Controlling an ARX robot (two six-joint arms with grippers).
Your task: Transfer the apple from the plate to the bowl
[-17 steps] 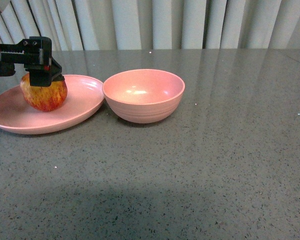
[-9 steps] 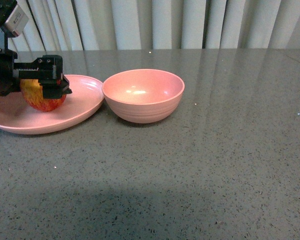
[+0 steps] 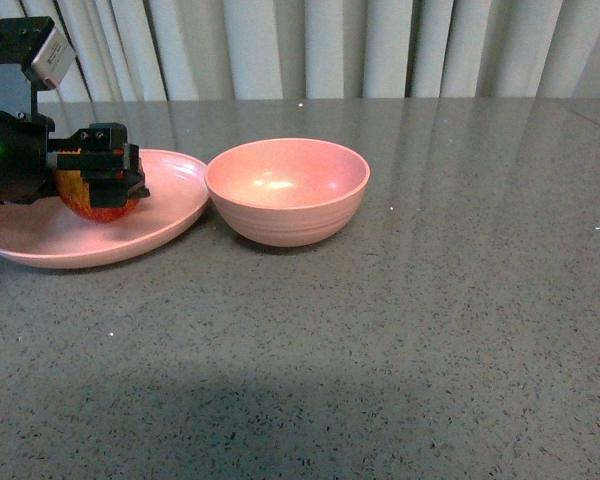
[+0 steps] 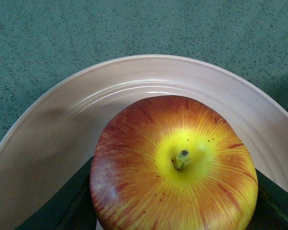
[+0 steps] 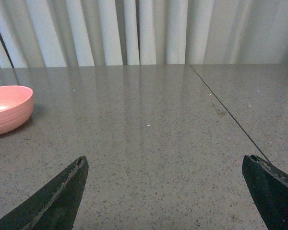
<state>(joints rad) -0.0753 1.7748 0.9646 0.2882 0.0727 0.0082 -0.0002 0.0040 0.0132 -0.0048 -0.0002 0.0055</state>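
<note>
Plainly the transfer had hardly begun: the apple point(image 3: 93, 204) lay on the plate point(image 3: 40, 236), near its middle, and I could not tell whether it had left the surface at all. In the left wrist view dark fingers point(image 4: 69, 208) pressed against both flanks of the fruit, so the left gripper point(image 3: 104, 187) looked clamped on the apple. What remained, by my judgement, was the lift, the short carry sideways, and the release. The bowl point(image 3: 287, 195) stood empty just beside the plate's right rim. The right gripper point(image 5: 164, 160) hung spread wide and held nothing, over the grey table point(image 3: 430, 300).
</note>
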